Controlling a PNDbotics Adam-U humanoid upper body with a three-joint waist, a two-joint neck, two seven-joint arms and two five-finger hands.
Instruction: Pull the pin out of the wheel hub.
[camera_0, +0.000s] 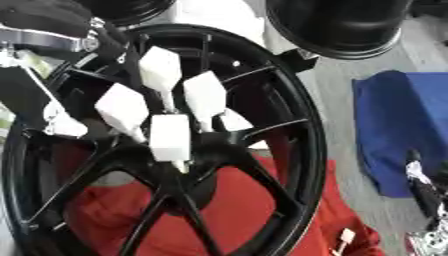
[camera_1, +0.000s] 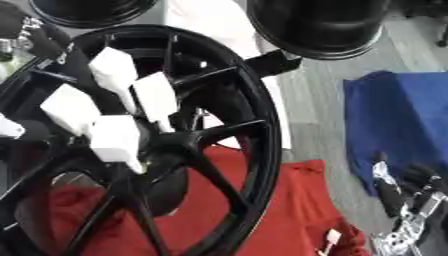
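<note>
A large black spoked wheel hub (camera_0: 293, 115) stands tilted across the left and middle of both views. My left hand (camera_0: 171, 135), black with white pads, reaches in from the upper left and lies over the spokes, its lowest tip short of the hub's centre (camera_0: 185, 172). Four white cube-headed pins stand at the centre; I cannot make out whether the hand holds anything. My right hand (camera_1: 398, 200) rests at the lower right corner, fingers forward and relaxed, away from the wheel and holding nothing.
A red cloth (camera_0: 236, 210) lies under the wheel, with a small white cube-headed pin on it. A blue cloth (camera_0: 398, 125) lies on the grey floor at the right. Two other black rims (camera_1: 324, 25) sit along the top edge.
</note>
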